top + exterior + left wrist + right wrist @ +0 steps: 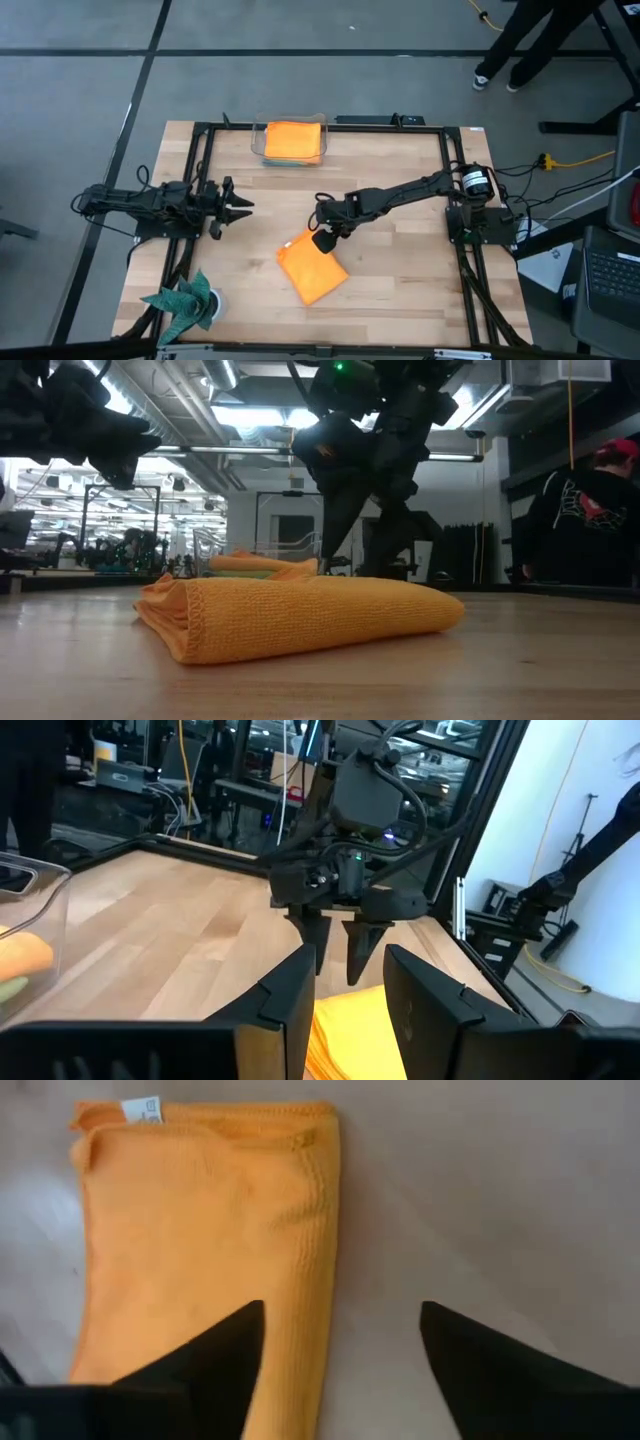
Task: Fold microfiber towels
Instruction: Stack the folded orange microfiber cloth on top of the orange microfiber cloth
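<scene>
Orange folded towel lies at your table's six o'clock, long axis running eleven to five, the right gripper parted and empty just above its eleven-o'clock end, the left gripper half open at nine, holding nothing

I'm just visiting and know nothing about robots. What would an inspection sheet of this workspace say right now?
Surface: wooden table, bare around the work.
Job's things: folded orange towel flat on the table; another orange towel tops a stack in a clear bin.
Clutter: dark teal spiky plant at a front corner.
Grippers: right gripper open, at the folded towel's edge; left gripper open, empty, waiting aside.
Cables: yellow cable on the floor.
Surroundings: a person's legs beyond the table.
</scene>
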You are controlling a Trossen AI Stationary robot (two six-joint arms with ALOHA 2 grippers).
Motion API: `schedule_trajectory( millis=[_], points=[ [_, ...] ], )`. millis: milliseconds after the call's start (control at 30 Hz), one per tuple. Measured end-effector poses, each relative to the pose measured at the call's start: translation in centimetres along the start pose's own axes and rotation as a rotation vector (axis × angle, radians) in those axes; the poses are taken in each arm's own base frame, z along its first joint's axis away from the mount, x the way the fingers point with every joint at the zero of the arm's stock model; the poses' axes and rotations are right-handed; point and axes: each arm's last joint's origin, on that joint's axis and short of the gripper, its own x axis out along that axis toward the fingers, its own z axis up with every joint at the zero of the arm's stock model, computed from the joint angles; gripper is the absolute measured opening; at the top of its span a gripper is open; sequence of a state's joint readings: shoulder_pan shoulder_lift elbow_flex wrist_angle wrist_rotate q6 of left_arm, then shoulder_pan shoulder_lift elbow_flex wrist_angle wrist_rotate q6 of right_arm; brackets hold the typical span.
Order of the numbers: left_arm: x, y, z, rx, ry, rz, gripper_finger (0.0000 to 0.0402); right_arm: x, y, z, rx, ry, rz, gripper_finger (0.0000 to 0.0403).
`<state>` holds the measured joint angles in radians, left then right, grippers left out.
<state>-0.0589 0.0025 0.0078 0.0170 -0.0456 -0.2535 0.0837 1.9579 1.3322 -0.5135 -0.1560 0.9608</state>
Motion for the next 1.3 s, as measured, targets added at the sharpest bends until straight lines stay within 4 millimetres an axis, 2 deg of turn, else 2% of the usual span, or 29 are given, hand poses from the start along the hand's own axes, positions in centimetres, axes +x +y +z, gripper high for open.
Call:
schedule_trajectory(
  millis=[100,200,300,533,667,867,1067,1300],
  points=[
    [0.0,0.0,0.0,0.001,0.0,0.0,0.0113,0.0,-0.1,0.1,-0.023,-0.04,-0.028,0.0303],
    [0.0,0.0,0.0,0.001,0.0,0.0,0.0113,0.0,0.0,0.2,-0.002,-0.066,-0.035,0.0324],
    [0.0,0.0,0.0,0.001,0.0,0.0,0.0113,0.0,0.3,0.4,0.056,-0.078,0.006,0.0329],
    [0.0,0.0,0.0,0.001,0.0,0.001,0.0113,0.0,-0.1,0.7,-0.066,0.066,0.128,0.0329],
    [0.0,0.0,0.0,0.001,0.0,0.001,0.0113,2.2,-2.7,0.9,-0.02,0.128,0.153,0.0329],
    [0.0,0.0,0.0,0.001,0.0,-0.001,0.0113,4.6,-3.7,0.9,0.016,0.075,0.338,0.0329],
    [0.0,0.0,0.0,0.001,0.001,-0.003,0.0113,6.5,-2.8,0.8,0.009,0.065,0.382,0.0329],
    [0.0,0.0,0.0,0.001,0.002,-0.004,0.0113,8.4,0.4,0.2,-0.133,0.009,0.379,0.0328]
  ],
)
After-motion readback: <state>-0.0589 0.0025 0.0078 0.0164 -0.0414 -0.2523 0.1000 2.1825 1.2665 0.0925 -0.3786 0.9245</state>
